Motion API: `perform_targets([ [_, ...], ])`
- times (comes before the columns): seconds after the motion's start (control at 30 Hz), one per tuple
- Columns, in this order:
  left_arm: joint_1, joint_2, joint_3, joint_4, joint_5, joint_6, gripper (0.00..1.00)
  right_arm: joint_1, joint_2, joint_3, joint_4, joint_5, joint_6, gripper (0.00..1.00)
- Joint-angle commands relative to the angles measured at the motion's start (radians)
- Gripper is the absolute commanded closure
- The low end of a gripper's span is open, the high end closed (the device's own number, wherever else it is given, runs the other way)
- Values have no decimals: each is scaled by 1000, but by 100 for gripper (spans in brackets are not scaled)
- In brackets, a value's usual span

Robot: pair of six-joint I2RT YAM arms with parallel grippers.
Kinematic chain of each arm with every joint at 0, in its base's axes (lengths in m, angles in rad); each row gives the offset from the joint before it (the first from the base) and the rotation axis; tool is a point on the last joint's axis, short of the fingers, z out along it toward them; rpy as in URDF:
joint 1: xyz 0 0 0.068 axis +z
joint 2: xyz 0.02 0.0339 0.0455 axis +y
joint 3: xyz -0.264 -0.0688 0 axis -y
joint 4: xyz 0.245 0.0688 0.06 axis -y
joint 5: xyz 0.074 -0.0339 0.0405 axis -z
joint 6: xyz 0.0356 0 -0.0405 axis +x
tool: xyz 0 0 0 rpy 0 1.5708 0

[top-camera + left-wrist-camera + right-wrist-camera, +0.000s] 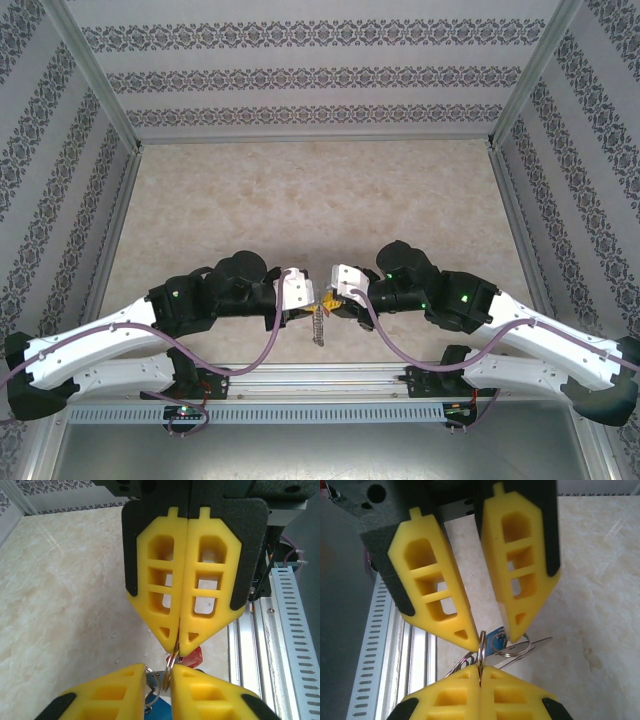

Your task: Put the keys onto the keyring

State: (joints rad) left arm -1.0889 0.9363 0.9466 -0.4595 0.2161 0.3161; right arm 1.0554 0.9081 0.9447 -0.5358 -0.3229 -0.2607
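Our right pincer is pressed together, pinching the thin silvery metal keyring; the left pincer stands slightly spread around it. We see them over the near edge of the beige marbled counter, whose far stretch lies open between patterned walls.

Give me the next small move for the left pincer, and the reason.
Likely close the left pincer gently on the keyring: its fingers stand apart on either side of that ring, which the right pincer pinches shut, edge-on.
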Motion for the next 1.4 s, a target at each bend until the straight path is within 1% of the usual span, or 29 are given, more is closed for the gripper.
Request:
perform_targets([
  [0.0, -14, 2, 0, 32, 10, 17, 84, -6, 1, 38, 9, -30, -4, 100],
  [0.07, -13, 5, -1, 39, 17, 14, 86, -6, 0, 40, 10, -31, -4, 100],
  [0.2, -14, 12, -8, 54, 26, 9, 86, -6, -2, 43, 8, -31, -5, 100],
  [0.23, -14, 10, -12, 60, 28, 7, 88, -6, -3, 42, 8, -30, -5, 100],
  [0.27, -14, 10, -15, 65, 33, 8, 97, -7, -3, 41, 8, -30, -6, 100],
  [0.3, -14, 8, -17, 70, 41, 8, 100, -6, -3, 41, 8, -32, -6, 100],
  [0.5, -7, -43, -75, 159, 59, -25, 100, -6, -20, 16, 19, -38, 12, 100],
  [0.53, 1, -62, -92, 180, 70, -35, 100, -7, -27, 7, 25, -39, 18, 99],
  [0.63, 19, -105, -134, 242, 111, -67, 100, -6, -51, -21, 47, -32, 31, 90],
  [0.7, 26, -121, -155, 272, 122, -78, 100, -6, -60, -32, 56, -35, 37, 87],
  [0.77, 30, -126, -168, 292, 129, -84, 100, -6, -61, -34, 61, -40, 39, 87],
  [0.9, 38, -127, -186, 322, 138, -91, 100, -7, -54, -34, 60, -44, 40, 89],
  [1.13, 46, -142, -212, 358, 145, -100, 100, -6, -42, -40, 65, -48, 36, 99],
  [1.37, 49, -168, -229, 384, 139, -100, 100, -8, -33, -46, 57, -22, 38, 100],
])
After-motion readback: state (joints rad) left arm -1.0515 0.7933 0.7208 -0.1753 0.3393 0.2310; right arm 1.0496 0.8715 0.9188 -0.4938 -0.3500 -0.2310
